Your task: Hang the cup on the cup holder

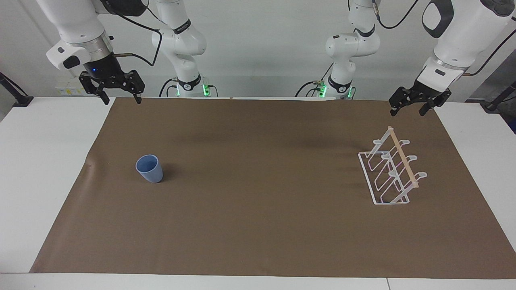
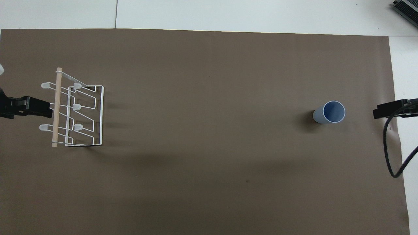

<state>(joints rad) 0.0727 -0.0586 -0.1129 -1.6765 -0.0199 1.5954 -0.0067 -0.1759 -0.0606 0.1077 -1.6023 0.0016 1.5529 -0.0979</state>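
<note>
The light-blue cup [image 1: 149,168] stands upright, mouth up, on the brown mat toward the right arm's end of the table; it also shows in the overhead view [image 2: 329,112]. The white wire cup holder [image 1: 393,173] with its pale wooden rod stands toward the left arm's end, and nothing hangs on it [image 2: 76,112]. My right gripper [image 1: 122,100] is open and empty, raised over the cup's end of the table. My left gripper [image 1: 408,112] is open and empty, raised over the rack's end of the table.
The brown mat [image 1: 258,193] covers most of the white table [image 1: 36,169]. A black cable [image 2: 390,153] hangs from the right arm over the mat's edge.
</note>
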